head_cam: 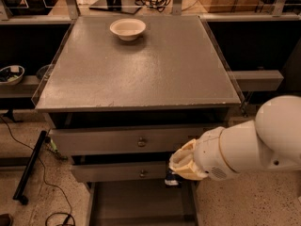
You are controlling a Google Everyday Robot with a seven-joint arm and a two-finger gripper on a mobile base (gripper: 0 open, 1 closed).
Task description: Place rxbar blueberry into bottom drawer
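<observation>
rxbar blueberry (172, 179) pinched in closed gripper (174, 173) jaws, hanging just above open bottom drawer (131, 202), near its rear edge

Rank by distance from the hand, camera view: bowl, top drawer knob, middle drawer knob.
Hand sits low, right of centre.
1. Middle drawer knob, just left of it.
2. Top drawer knob, up-left.
3. Bowl, far back, centre-left.
</observation>
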